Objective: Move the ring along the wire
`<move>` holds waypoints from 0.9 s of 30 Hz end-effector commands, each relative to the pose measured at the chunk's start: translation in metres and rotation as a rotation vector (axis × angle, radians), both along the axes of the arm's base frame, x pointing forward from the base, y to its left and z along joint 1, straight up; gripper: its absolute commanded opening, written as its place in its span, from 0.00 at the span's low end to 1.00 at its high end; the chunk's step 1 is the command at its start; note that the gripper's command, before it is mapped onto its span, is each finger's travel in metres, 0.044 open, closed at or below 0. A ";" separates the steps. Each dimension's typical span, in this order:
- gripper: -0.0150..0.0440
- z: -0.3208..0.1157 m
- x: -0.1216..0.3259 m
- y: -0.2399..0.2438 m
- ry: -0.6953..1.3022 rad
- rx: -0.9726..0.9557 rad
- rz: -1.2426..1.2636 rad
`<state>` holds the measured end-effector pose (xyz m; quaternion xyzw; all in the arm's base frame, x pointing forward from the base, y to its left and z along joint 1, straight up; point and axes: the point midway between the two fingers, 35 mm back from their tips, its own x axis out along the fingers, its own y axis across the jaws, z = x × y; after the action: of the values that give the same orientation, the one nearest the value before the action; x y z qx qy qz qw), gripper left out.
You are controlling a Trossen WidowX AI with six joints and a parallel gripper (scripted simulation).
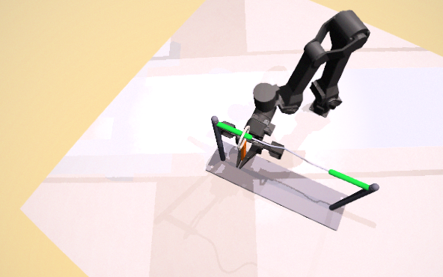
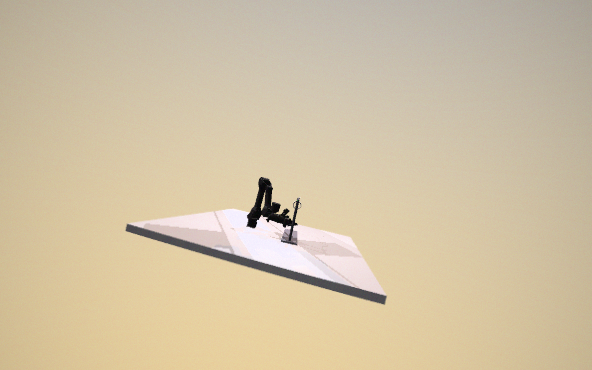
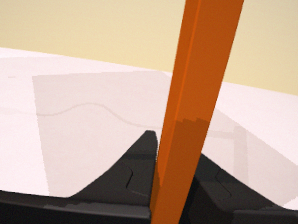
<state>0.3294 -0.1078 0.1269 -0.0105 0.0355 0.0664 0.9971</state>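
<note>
the ring (image 1: 243, 135) hangs on the green part (image 1: 232, 129) of the wire just left of centre in the top view, near the left post (image 1: 218, 138), with the wire passing through it. its orange handle (image 1: 242, 150) drops straight down from the ring toward the grey base plate (image 1: 299, 202). the gripper (image 1: 245, 159) is closed on the handle; in the wrist view the two dark fingers press against either side of the orange bar (image 3: 193, 129) near its lower end. the thin grey wire (image 1: 299, 155) runs right and down to the second green part (image 1: 349, 179) and the far post (image 1: 353, 196) at lower right. the arm (image 1: 322, 56) reaches in from the upper right.
</note>
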 end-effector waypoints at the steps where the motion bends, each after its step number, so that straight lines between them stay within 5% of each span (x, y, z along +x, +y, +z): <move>1: 0.00 0.000 0.000 0.000 0.000 0.000 0.000; 27: 0.00 0.018 0.000 0.000 -0.001 0.001 -0.008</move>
<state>0.3294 -0.1079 0.1451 -0.0117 0.0344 0.0642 0.9973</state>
